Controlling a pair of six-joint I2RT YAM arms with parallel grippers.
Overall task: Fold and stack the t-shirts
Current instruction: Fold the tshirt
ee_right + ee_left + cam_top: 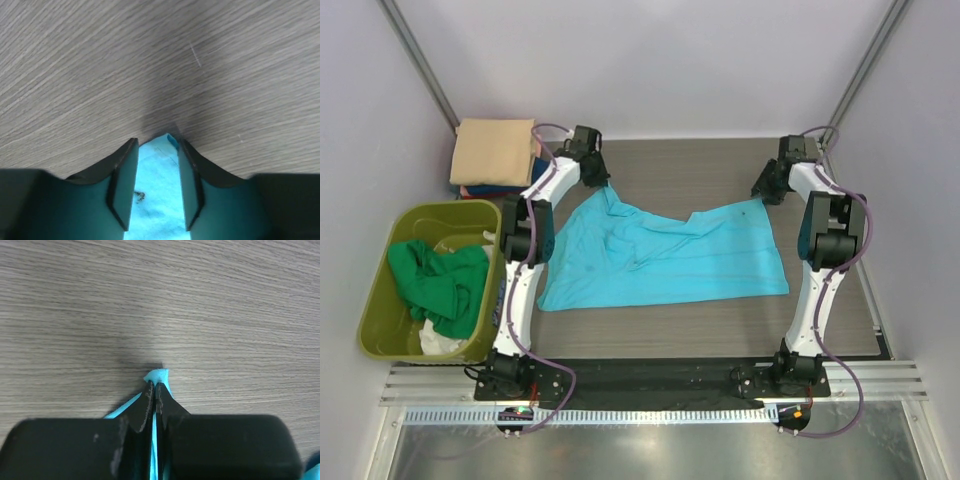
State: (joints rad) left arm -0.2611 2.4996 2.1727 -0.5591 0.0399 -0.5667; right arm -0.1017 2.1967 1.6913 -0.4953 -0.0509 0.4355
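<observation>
A bright turquoise t-shirt point(660, 255) lies spread and wrinkled on the wooden table. My left gripper point(603, 183) is at its far left corner. In the left wrist view the left gripper point(155, 384) is shut on that corner, and a tuft of turquoise cloth point(159, 374) pokes out past the tips. My right gripper point(763, 195) is at the far right corner. In the right wrist view the right gripper point(157, 142) stands astride the cloth corner point(156, 175) with its jaws apart. A folded tan shirt point(495, 150) tops a small stack at the back left.
An olive-yellow bin point(380, 325) stands left of the table, holding a crumpled green shirt point(440, 280) and a white one point(442, 343). Both arm bases sit on the dark rail point(650, 378) at the near edge. Grey walls close in the sides and back.
</observation>
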